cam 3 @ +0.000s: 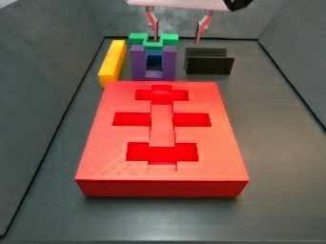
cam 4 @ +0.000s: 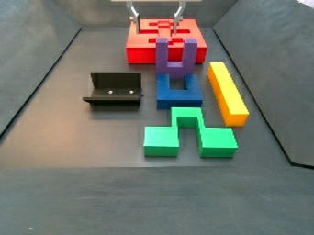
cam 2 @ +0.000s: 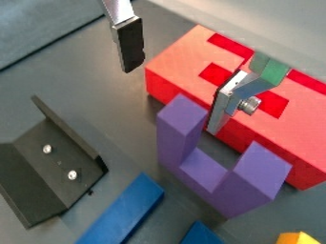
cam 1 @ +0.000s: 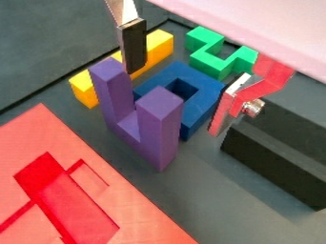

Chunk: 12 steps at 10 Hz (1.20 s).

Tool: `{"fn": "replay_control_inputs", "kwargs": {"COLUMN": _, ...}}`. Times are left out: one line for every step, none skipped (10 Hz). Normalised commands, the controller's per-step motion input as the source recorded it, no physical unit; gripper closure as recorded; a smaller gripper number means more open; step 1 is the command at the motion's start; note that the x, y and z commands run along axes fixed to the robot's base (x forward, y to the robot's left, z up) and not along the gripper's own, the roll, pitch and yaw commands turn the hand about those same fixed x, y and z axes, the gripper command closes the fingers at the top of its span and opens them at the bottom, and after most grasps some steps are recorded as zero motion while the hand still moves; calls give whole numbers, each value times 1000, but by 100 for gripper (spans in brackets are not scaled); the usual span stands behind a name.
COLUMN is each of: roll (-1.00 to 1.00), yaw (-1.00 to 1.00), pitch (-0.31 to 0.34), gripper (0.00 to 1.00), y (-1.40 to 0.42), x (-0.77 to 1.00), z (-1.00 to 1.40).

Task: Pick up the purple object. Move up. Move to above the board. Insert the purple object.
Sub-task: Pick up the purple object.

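Observation:
The purple object (cam 1: pixel 140 114) is a U-shaped block that stands prongs up on the dark floor, between the board (cam 1: pixel 114 195) and a blue block (cam 1: pixel 207 114). It also shows in a wrist view (cam 2: pixel 211 162) and in both side views (cam 3: pixel 152 59) (cam 4: pixel 170 57). The board is a big red slab with cross-shaped recesses (cam 3: pixel 114 157) (cam 4: pixel 141 41) (cam 2: pixel 185 71). My gripper (cam 1: pixel 185 71) is open and empty, hanging above the purple object with the block below the gap and not between the fingers (cam 1: pixel 132 43). It shows at the top of both side views (cam 3: pixel 176 21) (cam 4: pixel 156 13).
A blue block with a square notch (cam 4: pixel 179 90) lies next to the purple object. A yellow bar (cam 4: pixel 227 92) (cam 3: pixel 112 59) and a green block (cam 4: pixel 186 133) (cam 1: pixel 211 52) lie nearby. The fixture (cam 4: pixel 113 89) (cam 2: pixel 51 162) (cam 3: pixel 208 63) stands beside them. Dark bin walls surround the floor.

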Motion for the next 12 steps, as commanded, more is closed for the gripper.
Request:
{"fn": "replay_control_inputs", "kwargs": {"roll": 7, "yaw": 277, "pitch": -33, "gripper": 0, "y": 114, "x": -77, "z": -263}}
{"fn": "replay_control_inputs", "kwargs": {"roll": 0, "yaw": 297, "pitch": -20, "gripper": 0, "y": 77, "x": 0, "z": -220}}
{"fn": "replay_control_inputs", "kwargs": {"roll": 0, "yaw": 214, "pitch": -11, "gripper": 0, "y": 0, "x": 0, "z": -223}}
{"fn": "replay_control_inputs", "kwargs": {"roll": 0, "yaw": 137, "pitch": -23, "gripper": 0, "y": -6, "x": 0, "z": -266}}
{"fn": "replay_control_inputs", "kwargs": {"roll": 0, "yaw": 54, "pitch": -19, "gripper": 0, "y": -57, "x": 0, "z": -329}}
{"fn": "replay_control_inputs", "kwargs": {"roll": 0, "yaw": 26, "pitch": -16, "gripper": 0, "y": -54, "x": 0, "z": -337}}
{"fn": "replay_control_inputs", "kwargs": {"roll": 0, "yaw": 0, "pitch": -23, "gripper": 0, "y": -43, "x": -37, "z": -329}}
{"fn": "replay_control_inputs", "kwargs": {"roll": 0, "yaw": 0, "pitch": -6, "gripper": 0, "y": -11, "x": 0, "z": -314}}
{"fn": "replay_control_inputs", "kwargs": {"roll": 0, "yaw": 0, "pitch": -9, "gripper": 0, "y": -3, "x": 0, "z": -234}}
{"fn": "replay_control_inputs", "kwargs": {"roll": 10, "yaw": 0, "pitch": 0, "gripper": 0, "y": 0, "x": 0, "z": -14}}
{"fn": "replay_control_inputs", "kwargs": {"roll": 0, "yaw": 0, "pitch": 0, "gripper": 0, "y": 0, "x": 0, "z": 0}}
{"fn": "replay_control_inputs", "kwargs": {"roll": 0, "yaw": 0, "pitch": 0, "gripper": 100, "y": 0, "x": 0, "z": 0}}
